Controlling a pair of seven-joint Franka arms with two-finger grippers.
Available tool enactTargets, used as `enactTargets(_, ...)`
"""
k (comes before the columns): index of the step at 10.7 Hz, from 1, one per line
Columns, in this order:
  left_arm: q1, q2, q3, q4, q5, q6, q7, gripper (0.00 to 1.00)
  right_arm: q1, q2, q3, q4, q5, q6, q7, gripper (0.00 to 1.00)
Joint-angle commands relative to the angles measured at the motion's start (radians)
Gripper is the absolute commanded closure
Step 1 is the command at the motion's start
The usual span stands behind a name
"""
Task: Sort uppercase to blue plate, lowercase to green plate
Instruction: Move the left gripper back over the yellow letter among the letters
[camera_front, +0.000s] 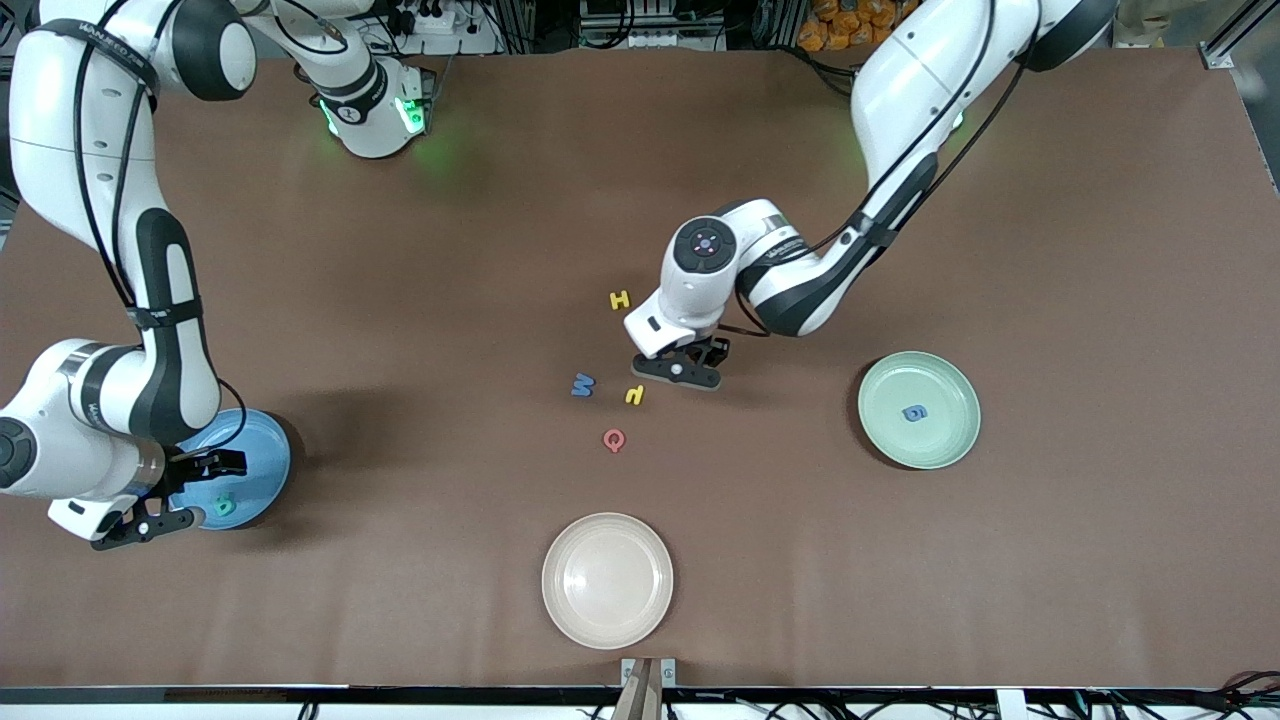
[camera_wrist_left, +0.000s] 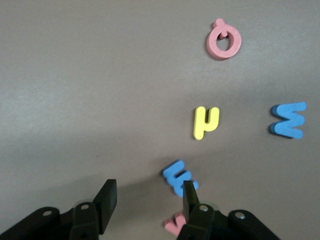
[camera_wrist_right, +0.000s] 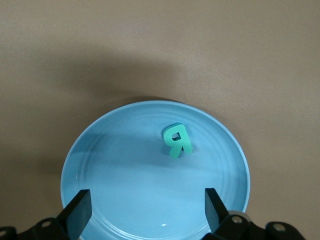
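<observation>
My left gripper (camera_front: 678, 368) is open, low over the table's middle. In the left wrist view (camera_wrist_left: 147, 200) the small blue m (camera_wrist_left: 178, 176) touches one finger (camera_wrist_left: 189, 196), mostly on the gap side, and the red w (camera_wrist_left: 174, 223) lies partly under it. Both are hidden in the front view. Nearby lie the yellow hooked letter (camera_front: 634, 395) (camera_wrist_left: 206, 121), blue M (camera_front: 583, 385) (camera_wrist_left: 288, 120), red Q (camera_front: 614, 440) (camera_wrist_left: 223, 41) and yellow H (camera_front: 620, 299). My right gripper (camera_front: 185, 497) (camera_wrist_right: 145, 210) is open and empty over the blue plate (camera_front: 262, 455) (camera_wrist_right: 115, 185), which holds the green R (camera_front: 224, 507) (camera_wrist_right: 177, 141). The green plate (camera_front: 945, 440) holds the blue g (camera_front: 914, 412).
A cream-white plate (camera_front: 607, 580) sits near the front camera at the table's middle. The blue plate is at the right arm's end, the green plate toward the left arm's end.
</observation>
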Motion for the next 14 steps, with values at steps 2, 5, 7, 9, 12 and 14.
enactTargets(2,-0.027,0.067,0.018,0.116,0.018,0.001,-0.026,0.39,-0.010,-0.004,0.010,-0.007,0.017,0.001,-0.018,0.00)
enactTargets(5,-0.036,0.086,0.018,0.159,0.019,0.001,-0.027,0.40,-0.010,-0.004,0.010,-0.010,0.017,0.001,-0.018,0.00)
enactTargets(7,-0.103,0.098,0.075,0.185,0.013,0.001,-0.050,0.40,-0.010,-0.004,0.010,-0.010,0.017,0.001,-0.018,0.00)
enactTargets(9,-0.170,0.110,0.136,0.205,0.007,0.001,-0.072,0.40,-0.012,-0.004,0.010,-0.010,0.017,0.003,-0.018,0.00)
enactTargets(12,-0.188,0.152,0.141,0.254,0.009,0.001,-0.084,0.40,-0.012,-0.004,0.010,-0.010,0.017,0.001,-0.018,0.00)
enactTargets(14,-0.188,0.161,0.150,0.263,0.009,0.001,-0.078,0.40,-0.012,-0.004,0.010,-0.010,0.017,0.001,-0.018,0.00)
